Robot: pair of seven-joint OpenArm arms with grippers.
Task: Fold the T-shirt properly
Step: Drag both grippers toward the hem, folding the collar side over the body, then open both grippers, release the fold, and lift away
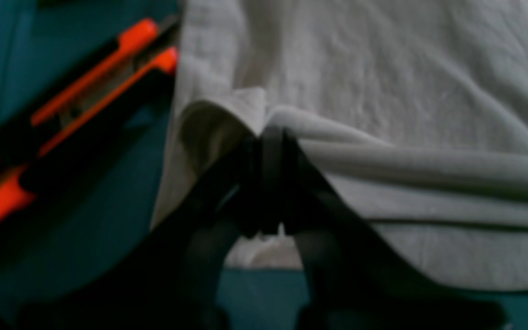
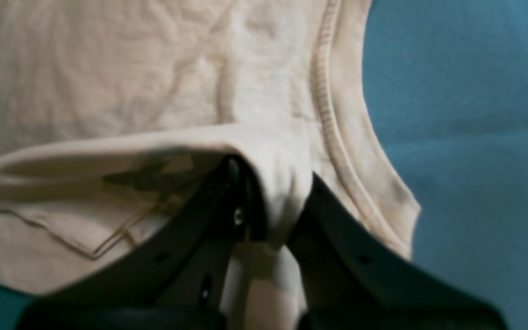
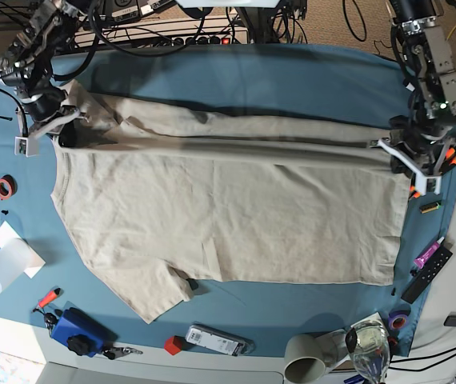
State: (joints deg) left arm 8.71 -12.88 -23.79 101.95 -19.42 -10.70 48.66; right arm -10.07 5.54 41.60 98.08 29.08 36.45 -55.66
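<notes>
**Both hands grip the cloth just short of the far edge, first lengthwise fold under way**

The T-shirt (image 3: pixel 228 208) lies spread across the counter (image 3: pixel 292 76), a line just inside its far long edge raised into a ridge. The left hand (image 1: pixel 271 137) is clenched on the hem end; the right hand (image 2: pixel 273 201) pinches cloth beside the collar (image 2: pixel 332 137). This looks like the first lengthwise fold. Next, both hands should likely carry the ridge together toward the near side, keeping it taut and level.

Left wrist view dim, both wrist views a little blurred (perhaps too close to focus); base view bright, evenly lit.
</notes>
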